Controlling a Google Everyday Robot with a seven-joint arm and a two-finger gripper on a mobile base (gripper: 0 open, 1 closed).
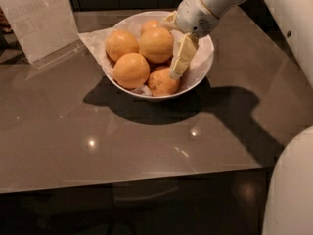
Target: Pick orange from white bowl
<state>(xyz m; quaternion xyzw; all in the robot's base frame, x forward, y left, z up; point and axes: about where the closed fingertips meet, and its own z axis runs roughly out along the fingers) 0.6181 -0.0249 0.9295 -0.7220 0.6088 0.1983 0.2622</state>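
Claw (173,47) sat down inside the white bowl (204,65) on the table (122,146) — spread wide, right beside the orange (154,44), gripping nothing.

text: none legible | sign stand (39,23): faint print, unreadable | gripper (180,58): inside white bowl (204,62), right half

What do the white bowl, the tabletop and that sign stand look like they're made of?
White bowl: likely glazed ceramic, smooth and glossy. Tabletop: glassy or polished, mirroring lights and shadows. Sign stand: clear plastic, apparently, with a see-through bent base. The end effector hangs inside the bowl beside the oranges.
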